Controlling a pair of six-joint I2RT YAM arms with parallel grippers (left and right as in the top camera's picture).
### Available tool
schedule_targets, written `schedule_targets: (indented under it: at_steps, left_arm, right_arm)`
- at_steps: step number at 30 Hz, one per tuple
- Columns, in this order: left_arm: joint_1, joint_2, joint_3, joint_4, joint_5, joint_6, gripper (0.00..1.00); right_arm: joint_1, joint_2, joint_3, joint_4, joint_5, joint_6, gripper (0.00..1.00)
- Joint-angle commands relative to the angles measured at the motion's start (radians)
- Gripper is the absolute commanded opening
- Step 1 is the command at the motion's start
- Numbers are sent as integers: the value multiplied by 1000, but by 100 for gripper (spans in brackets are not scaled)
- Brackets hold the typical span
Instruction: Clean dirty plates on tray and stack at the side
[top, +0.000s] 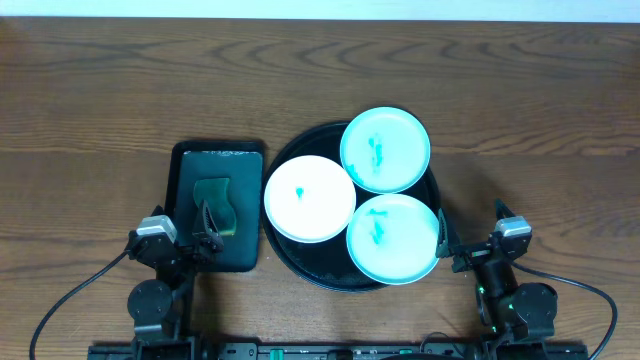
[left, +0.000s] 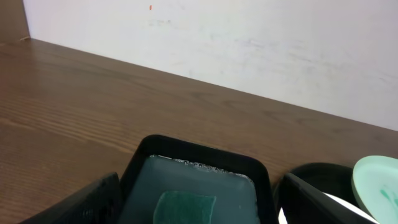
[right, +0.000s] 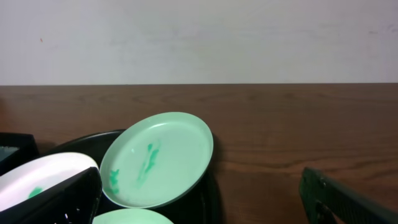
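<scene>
Three smeared plates (top: 309, 198) crowd my black tray (top: 305, 145), none yet at the side. The nearest mint plate (top: 393, 238) lies just left of my right gripper (top: 443, 245), jaws spread. The left gripper (top: 207, 228), also spread, hovers over the sponge (top: 215, 192) in its small tray (top: 182, 200).
</scene>
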Motion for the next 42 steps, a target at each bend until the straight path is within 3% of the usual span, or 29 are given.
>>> schedule_targets:
  at_steps: [1,22,33,42]
  left_arm:
    - [3,-6,-17,-34,-5,17,82]
    - [3,51,-17,-34,-5,18,82]
    - [3,364,71,-11,7,24,82]
    - [3,764,499,-243,64,24,82]
  right_arm:
    - [6,-3,-4,-1,3,-10,99]
    - [6,-3,-4,-1,3,-11,99]
    - [6,-3,-4,-1,3,-11,99]
    - [6,-3,-4,-1,3,-11,99]
